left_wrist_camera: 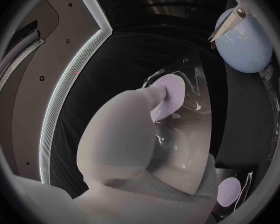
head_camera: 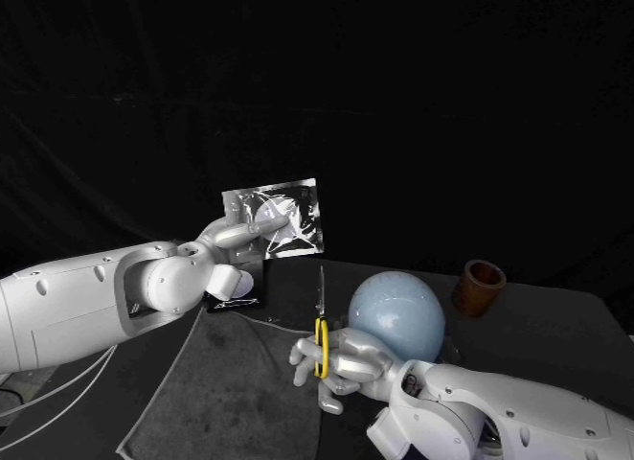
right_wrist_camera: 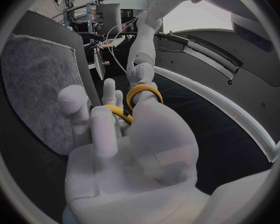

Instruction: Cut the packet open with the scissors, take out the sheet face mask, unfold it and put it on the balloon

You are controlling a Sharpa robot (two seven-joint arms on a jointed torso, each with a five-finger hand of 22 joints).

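My left hand [head_camera: 241, 235] holds the shiny clear packet [head_camera: 276, 216] up above the table's far edge, with a pale round label showing on it. The left wrist view has a fingertip [left_wrist_camera: 168, 92] pressed on the packet [left_wrist_camera: 193, 119]. My right hand [head_camera: 342, 362] grips the yellow-handled scissors [head_camera: 322, 340], blades pointing up just below the packet and apart from it. In the right wrist view the yellow handles [right_wrist_camera: 142, 93] loop around that hand's fingers [right_wrist_camera: 102, 129]. The pale blue balloon [head_camera: 397, 311] stands right beside the right hand; the balloon [left_wrist_camera: 242, 42] and the scissors' tips [left_wrist_camera: 229, 24] also appear past the packet.
A brown cup [head_camera: 479, 286] stands behind the balloon to the right. A grey mat [head_camera: 214, 383] covers the table's near left part, seen too as the mat [right_wrist_camera: 34, 79] beside my right hand. A small dark shiny item [head_camera: 236, 304] lies under the left wrist.
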